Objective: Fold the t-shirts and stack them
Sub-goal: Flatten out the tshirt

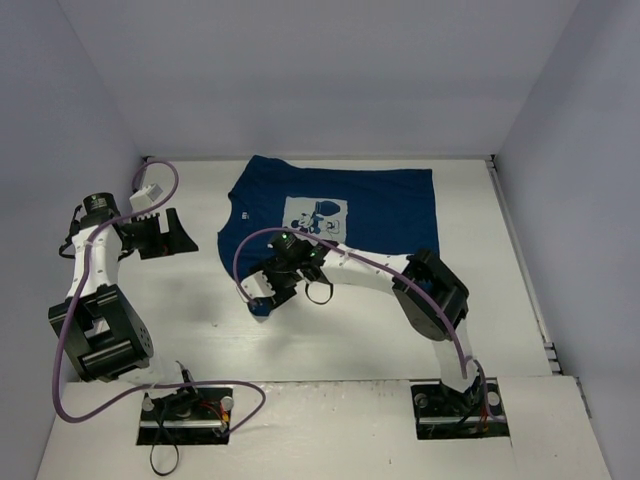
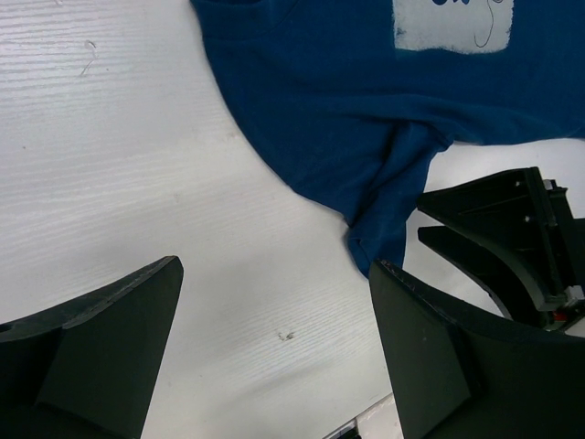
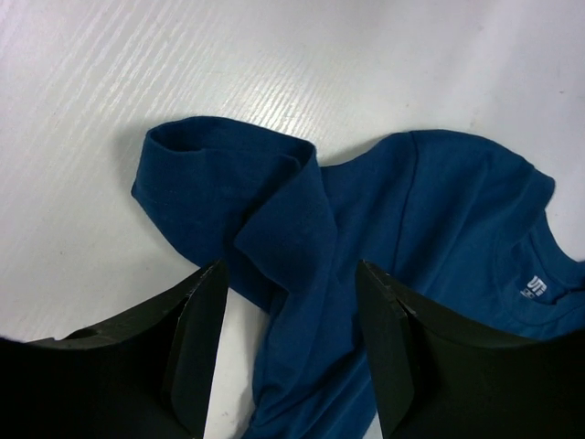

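Navy blue t-shirt (image 1: 390,210) lies flat on the far middle of the white table (image 1: 200,330), its pale square print (image 1: 316,215) facing up. The right claw (image 3: 292,274) hangs low over the shirt's near left corner, jaws apart, with a bunched sleeve (image 3: 219,183) lying loose between its fingers. The left claw (image 1: 165,235) stands wide open over bare table, left of the shirt and holding nothing.

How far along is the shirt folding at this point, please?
Done: hardly anything; the t-shirt lies spread print-up, and no stack shows. In hand: the right tool stands over the bunched near sleeve, jaws apart. The left tool hangs open over the table. Left: apparently the folds, then stacking.
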Robot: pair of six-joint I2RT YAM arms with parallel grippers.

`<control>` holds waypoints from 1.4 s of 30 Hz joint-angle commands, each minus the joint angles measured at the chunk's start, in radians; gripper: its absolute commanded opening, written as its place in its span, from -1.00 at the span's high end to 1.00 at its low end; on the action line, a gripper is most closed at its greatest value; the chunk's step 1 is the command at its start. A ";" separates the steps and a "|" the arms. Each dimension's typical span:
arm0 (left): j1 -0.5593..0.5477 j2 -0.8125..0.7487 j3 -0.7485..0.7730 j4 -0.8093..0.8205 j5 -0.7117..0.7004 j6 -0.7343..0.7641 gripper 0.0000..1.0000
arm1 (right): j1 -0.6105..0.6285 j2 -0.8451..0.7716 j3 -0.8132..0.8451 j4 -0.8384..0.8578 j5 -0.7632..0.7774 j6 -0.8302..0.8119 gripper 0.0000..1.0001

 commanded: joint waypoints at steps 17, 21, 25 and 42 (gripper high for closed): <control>0.005 -0.019 0.015 0.005 0.024 0.032 -0.63 | -0.012 0.025 0.083 0.005 -0.027 -0.024 1.00; 0.004 -0.021 0.022 0.005 0.024 0.062 -0.63 | -0.015 -0.045 0.065 -0.002 -0.057 0.054 1.00; -0.033 -0.012 0.050 -0.049 -0.027 0.143 -0.62 | -0.023 -0.119 -0.003 -0.014 -0.066 0.068 1.00; -0.410 0.078 -0.051 0.001 -0.138 -0.061 -0.22 | -0.081 -0.245 -0.228 -0.137 0.010 -0.132 0.99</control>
